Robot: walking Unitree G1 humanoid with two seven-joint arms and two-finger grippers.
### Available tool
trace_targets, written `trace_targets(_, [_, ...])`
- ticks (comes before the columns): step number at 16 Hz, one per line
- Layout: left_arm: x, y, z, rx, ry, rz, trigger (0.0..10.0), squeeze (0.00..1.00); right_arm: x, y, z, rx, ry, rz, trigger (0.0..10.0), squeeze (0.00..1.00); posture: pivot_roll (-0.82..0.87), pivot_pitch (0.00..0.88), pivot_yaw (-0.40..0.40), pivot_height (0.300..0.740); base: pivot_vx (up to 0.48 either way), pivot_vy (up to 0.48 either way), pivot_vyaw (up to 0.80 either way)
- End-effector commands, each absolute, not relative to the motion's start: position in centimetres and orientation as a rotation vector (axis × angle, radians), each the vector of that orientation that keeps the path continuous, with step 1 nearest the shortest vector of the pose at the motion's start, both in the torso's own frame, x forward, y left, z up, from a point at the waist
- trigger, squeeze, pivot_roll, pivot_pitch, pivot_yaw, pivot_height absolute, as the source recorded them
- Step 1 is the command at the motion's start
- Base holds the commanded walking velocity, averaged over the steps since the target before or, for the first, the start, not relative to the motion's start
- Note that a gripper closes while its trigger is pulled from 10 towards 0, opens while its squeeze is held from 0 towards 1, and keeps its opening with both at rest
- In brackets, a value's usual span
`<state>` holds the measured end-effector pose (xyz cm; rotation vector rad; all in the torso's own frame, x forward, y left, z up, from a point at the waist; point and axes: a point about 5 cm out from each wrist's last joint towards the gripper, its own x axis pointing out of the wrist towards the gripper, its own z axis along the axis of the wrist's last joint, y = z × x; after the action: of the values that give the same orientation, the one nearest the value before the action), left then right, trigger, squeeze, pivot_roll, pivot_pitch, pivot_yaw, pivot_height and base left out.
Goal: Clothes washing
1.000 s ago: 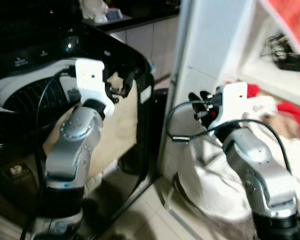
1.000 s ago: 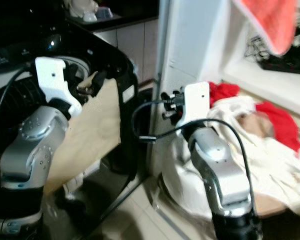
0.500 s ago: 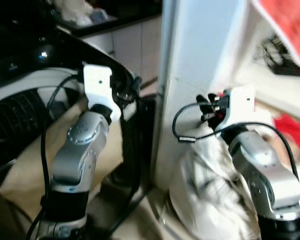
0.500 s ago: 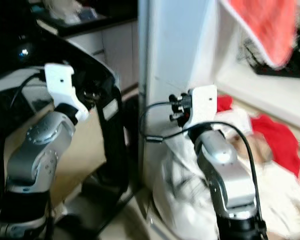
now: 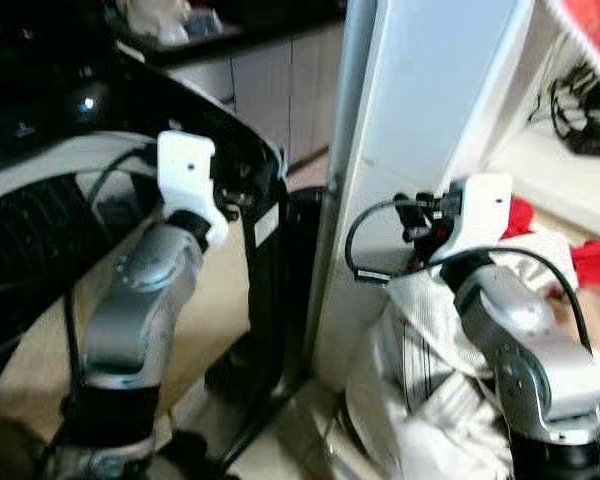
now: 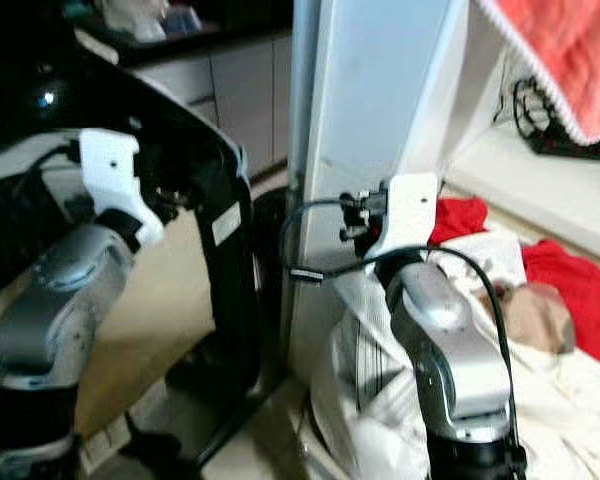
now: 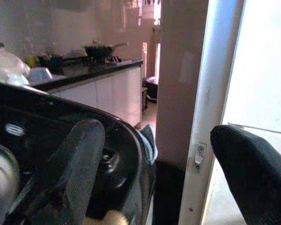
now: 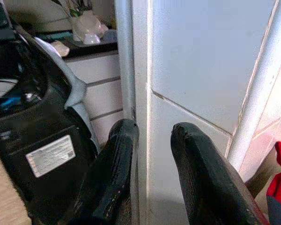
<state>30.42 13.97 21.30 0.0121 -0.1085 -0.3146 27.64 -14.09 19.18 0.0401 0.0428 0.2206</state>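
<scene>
Presently we list: washing machine (image 5: 40,210), black, top-loading, tub mouth facing up, at our left. Left gripper (image 7: 154,178), fingers spread wide and empty, raised by the machine's right rim, we judge ready for loading. Right gripper (image 8: 152,164), fingers slightly parted, holding nothing, facing the white door frame (image 5: 420,120). Laundry heap (image 6: 540,330), white and red, lies right of that frame, long axis unclear.

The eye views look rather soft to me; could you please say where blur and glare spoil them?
Left eye view: motion blur smears the left arm and washing machine; the window side is overexposed. Right eye view: the laundry pile is soft. Wrist views are sharper.
</scene>
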Motion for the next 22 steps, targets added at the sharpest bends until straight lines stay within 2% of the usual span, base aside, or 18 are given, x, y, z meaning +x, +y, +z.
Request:
trace_targets(1, [30.0,13.9,21.4,0.014,-0.107,-0.346,10.0,0.00,27.4,-14.8,19.8,0.011,0.010,0.185,10.0,0.00,-0.07,0.000,-0.013,0.740,0.000,0.000,0.00])
trace_targets(2, [30.0,13.8,21.4,0.025,-0.113,-0.345,10.0,0.00,27.4,-15.0,19.8,0.008,0.010,0.170,10.0,0.00,-0.07,0.000,-0.013,0.740,0.000,0.000,0.00])
trace_targets(3, [30.1,13.7,21.4,0.024,-0.134,-0.335,10.0,0.00,27.3,-15.7,19.8,0.010,0.019,0.126,10.0,0.96,-0.07,0.000,-0.011,0.740,0.000,0.000,0.00])
trace_targets(4, [30.1,13.7,21.5,0.011,-0.161,-0.317,10.0,0.00,27.2,-16.2,19.7,0.013,0.037,0.096,10.0,1.00,-0.07,0.000,-0.012,0.740,0.000,0.000,0.00])
trace_targets(6, [30.1,13.6,21.4,0.007,-0.188,-0.300,10.0,0.00,26.8,-17.2,19.7,-0.012,0.077,0.042,10.0,1.00,-0.07,0.000,-0.012,0.740,0.000,0.000,0.00])
trace_targets(7, [30.0,13.4,21.0,0.049,-0.184,-0.330,10.0,0.00,26.4,-17.8,19.8,-0.036,0.104,0.018,10.0,1.00,-0.08,0.000,-0.010,0.740,0.000,0.000,0.00])
trace_targets(9, [29.8,13.5,20.2,0.000,-0.091,-0.365,10.0,0.00,25.7,-18.9,19.7,-0.087,0.172,-0.029,10.0,1.00,-0.08,0.000,-0.006,0.740,0.000,0.000,0.00])
trace_targets(13, [28.9,13.0,19.5,-0.006,-0.077,-0.486,10.0,0.00,24.2,-21.1,18.5,-0.184,0.311,-0.081,10.0,1.00,-0.09,0.000,-0.007,0.740,0.000,0.000,0.00])
trace_targets(15, [27.1,11.6,19.5,-0.017,-0.050,-0.744,10.0,0.00,23.3,-22.7,17.9,-0.235,0.400,-0.133,10.0,1.00,-0.09,0.000,-0.012,0.740,0.000,0.000,0.00])
trace_targets(16, [26.5,11.4,19.5,-0.015,-0.043,-0.813,10.0,0.00,23.1,-23.2,18.0,-0.259,0.421,-0.148,10.0,1.00,-0.09,0.000,-0.013,0.740,0.000,0.000,0.00])
trace_targets(20, [25.1,11.4,19.4,0.000,-0.008,-0.958,10.0,0.00,21.4,-24.8,18.7,-0.302,0.475,-0.178,10.0,1.00,-0.09,0.000,-0.005,0.740,0.000,0.000,0.00])
trace_targets(22, [24.4,11.3,19.2,0.004,0.026,-1.045,10.0,0.00,20.5,-24.5,18.0,-0.208,0.545,-0.105,10.0,1.00,-0.09,0.000,-0.005,0.740,0.000,0.000,0.00])
